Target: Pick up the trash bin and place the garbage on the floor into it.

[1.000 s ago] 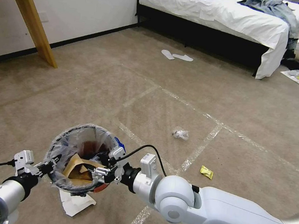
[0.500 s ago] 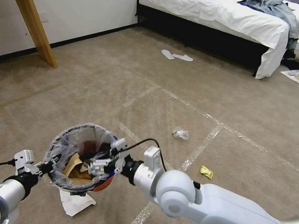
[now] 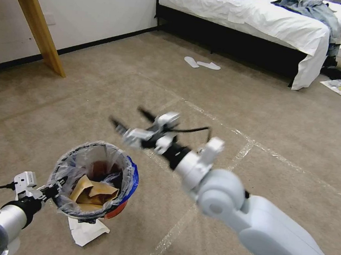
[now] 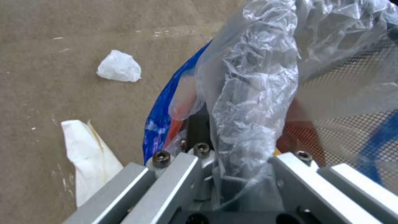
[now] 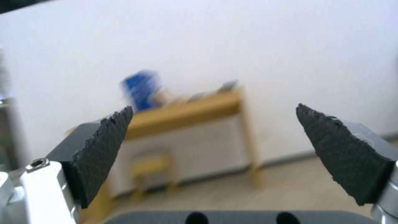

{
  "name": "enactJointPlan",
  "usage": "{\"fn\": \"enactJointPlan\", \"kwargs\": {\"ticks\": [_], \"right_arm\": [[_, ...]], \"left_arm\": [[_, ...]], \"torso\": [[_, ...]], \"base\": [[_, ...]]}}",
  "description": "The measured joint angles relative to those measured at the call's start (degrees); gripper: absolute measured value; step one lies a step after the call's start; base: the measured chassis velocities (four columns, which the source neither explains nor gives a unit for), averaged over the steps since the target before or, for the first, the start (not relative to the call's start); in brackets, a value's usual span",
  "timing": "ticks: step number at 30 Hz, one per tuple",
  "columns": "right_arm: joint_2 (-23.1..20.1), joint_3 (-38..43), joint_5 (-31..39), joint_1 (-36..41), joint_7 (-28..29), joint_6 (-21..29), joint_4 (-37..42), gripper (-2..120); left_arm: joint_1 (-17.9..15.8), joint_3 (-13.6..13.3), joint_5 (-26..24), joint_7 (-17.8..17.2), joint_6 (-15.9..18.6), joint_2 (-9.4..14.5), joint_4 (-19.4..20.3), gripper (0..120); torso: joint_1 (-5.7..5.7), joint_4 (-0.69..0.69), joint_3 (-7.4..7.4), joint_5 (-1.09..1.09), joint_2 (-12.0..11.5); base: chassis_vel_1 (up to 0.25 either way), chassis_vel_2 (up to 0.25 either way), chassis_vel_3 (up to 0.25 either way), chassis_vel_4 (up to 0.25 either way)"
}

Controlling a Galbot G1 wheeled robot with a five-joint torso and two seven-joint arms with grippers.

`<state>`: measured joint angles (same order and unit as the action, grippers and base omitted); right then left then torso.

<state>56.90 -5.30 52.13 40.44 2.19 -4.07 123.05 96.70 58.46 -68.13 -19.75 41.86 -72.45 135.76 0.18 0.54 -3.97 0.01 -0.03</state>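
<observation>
Two end effectors share the job. The left end effector (image 3: 52, 190) is clamped on the near rim of the trash bin (image 3: 125, 187), with the clear liner bunched between its fingers; the right end effector (image 3: 128, 124) hangs in the air above and beyond the bin, fingers spread wide and holding nothing.

Largest first: the bin is a round mesh wastebasket, probably light and fairly stiff, though gripped by one edge it may tip or swing. Its liner looks thin and slick, so I would judge the hold safer on the hard rim than on the film alone. Inside lie folded pieces of brown cardboard (image 3: 94, 194), stiff and light.

Just below the left end effector, on the carpet under the bin, lies a sheet of white paper (image 3: 86, 230); it is flat and limp, so an edge or a raised fold is probably the place to pinch it. Close by on the floor sits a white tissue wad (image 4: 119, 66), soft and easily squeezed from above.

No brand, label or writing can be read on any of these things.
</observation>
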Motion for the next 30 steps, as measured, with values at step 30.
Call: {"fn": "enactJointPlan", "kwargs": {"ticks": [30], "right_arm": [[12.17,40.55,-32.00,47.11,4.20,-12.63,5.61,100]], "left_arm": [[0.20,0.25,3.11,1.06,-1.07,-0.94,-1.25,1]], "torso": [[-0.01,0.01,0.00,-0.01,0.00]], "base": [[0.000,0.000,0.000,0.000]]}}
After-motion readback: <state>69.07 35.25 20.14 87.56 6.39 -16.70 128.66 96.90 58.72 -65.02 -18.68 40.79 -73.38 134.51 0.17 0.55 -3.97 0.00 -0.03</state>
